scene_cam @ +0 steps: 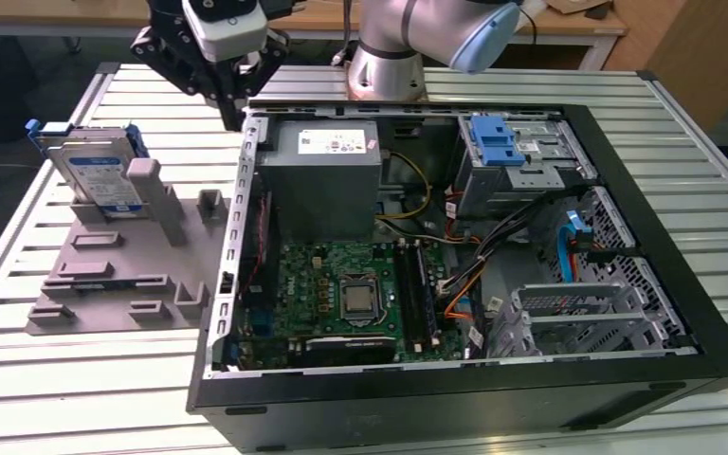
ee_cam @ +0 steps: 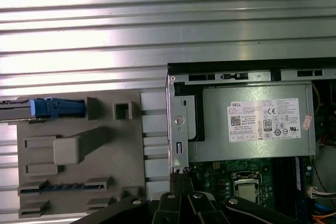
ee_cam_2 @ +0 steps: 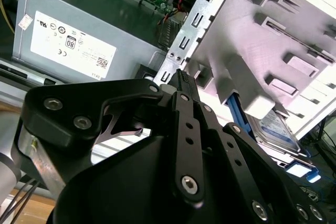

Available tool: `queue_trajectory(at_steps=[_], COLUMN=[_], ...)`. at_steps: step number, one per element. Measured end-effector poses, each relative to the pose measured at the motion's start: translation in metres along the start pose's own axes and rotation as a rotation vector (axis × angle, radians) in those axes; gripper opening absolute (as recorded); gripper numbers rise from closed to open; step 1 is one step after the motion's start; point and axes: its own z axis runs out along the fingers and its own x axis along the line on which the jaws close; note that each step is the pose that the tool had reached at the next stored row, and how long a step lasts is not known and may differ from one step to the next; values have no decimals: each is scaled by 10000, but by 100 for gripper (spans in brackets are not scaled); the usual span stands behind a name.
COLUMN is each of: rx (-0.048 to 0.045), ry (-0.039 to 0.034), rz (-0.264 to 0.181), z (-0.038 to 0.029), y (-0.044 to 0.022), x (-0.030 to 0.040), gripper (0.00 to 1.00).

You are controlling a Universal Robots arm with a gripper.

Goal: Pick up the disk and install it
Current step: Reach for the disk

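The disk (scene_cam: 96, 172) is a silver drive with a white-and-blue label in a blue carrier. It stands on edge in a grey holder (scene_cam: 118, 270) at the exterior view's left, beside the open computer case (scene_cam: 667, 237). My gripper (scene_cam: 231, 119) hangs above the table between the holder and the case's back corner, apart from the disk, its fingers shut on nothing. The second wrist view has the fingertips (ee_cam_2: 181, 77) pressed together, with the disk (ee_cam_2: 274, 129) beyond them. From above, the first wrist view takes in the disk's blue carrier edge (ee_cam: 55, 107) and the gripper (ee_cam: 181, 178).
Inside the case are a large grey power-supply box (scene_cam: 326, 175), a green motherboard (scene_cam: 338, 294), a drive bay with a blue ridged latch (scene_cam: 497, 142) and a metal drive cage (scene_cam: 579, 313). The arm's base (scene_cam: 383, 66) stands behind the case on the slatted metal table (scene_cam: 73, 398).
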Motion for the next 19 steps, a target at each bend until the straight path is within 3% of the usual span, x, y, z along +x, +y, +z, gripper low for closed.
queue_trajectory(at_steps=[19], rx=[0], ry=[1], rz=[0], z=[8], y=[-6], x=[77], gripper=[11])
